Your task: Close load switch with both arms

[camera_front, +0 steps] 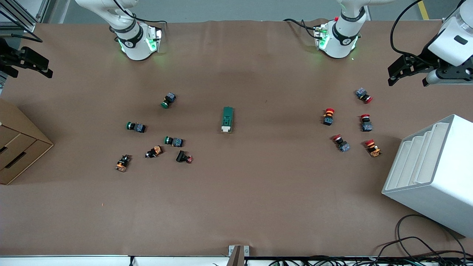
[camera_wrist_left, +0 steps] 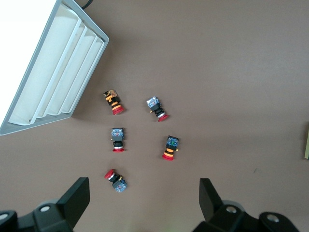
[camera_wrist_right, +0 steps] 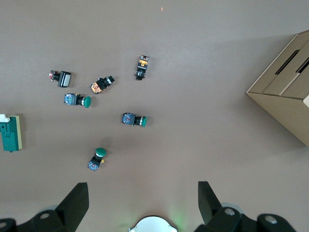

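With the load switch point(camera_front: 228, 119) alone mid-desk and both my open hands, left hand point(camera_front: 406, 72) and right hand point(camera_front: 26, 62), parked high at opposite desk ends, I risk one hand shoving the loose switch sideways.

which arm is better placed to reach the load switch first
Neither clearly. The load switch lies mid-table between both bases. The left gripper and right gripper both hang open at opposite table ends, each over bare table.
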Robot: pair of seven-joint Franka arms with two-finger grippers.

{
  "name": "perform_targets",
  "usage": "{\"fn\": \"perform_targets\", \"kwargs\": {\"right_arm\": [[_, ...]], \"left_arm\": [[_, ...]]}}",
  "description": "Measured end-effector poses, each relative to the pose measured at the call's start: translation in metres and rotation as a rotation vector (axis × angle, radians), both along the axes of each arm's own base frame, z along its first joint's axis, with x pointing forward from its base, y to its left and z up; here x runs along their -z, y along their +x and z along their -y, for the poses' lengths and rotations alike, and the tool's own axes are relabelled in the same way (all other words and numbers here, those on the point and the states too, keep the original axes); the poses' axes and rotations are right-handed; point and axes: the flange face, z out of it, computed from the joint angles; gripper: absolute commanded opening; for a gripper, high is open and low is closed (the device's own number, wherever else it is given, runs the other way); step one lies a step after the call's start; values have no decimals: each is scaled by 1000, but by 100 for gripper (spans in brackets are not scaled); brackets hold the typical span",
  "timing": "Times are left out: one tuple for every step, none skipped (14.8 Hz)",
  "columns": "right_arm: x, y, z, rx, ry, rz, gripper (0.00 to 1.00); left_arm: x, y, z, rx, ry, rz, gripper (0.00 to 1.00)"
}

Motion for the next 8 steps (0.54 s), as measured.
{"fn": "perform_targets", "kwargs": {"right_arm": [[0,0,0,0,0,1,100],[-1,0,0,1,0,2,100],[-1,0,0,2,0,3,100],[-1,0,0,2,0,4,100],[-1,0,0,2,0,4,100],[-1,0,0,3,0,4,100],[-1,0,0,3,0,4,100],[-1,0,0,4,1,4,100]], "left_arm": [[0,0,0,-6,0,1,100],[-1,0,0,-12,-1,3,100],[-3,0,2,-21,-1,6,100],[-5,0,4,-32,-2,11,100],[-7,-1,7,-42,-2,15,100],[-8,-1,9,-47,-3,19,100],[-10,-1,9,-49,-3,21,100],[-11,-1,9,-49,-3,22,100]]}}
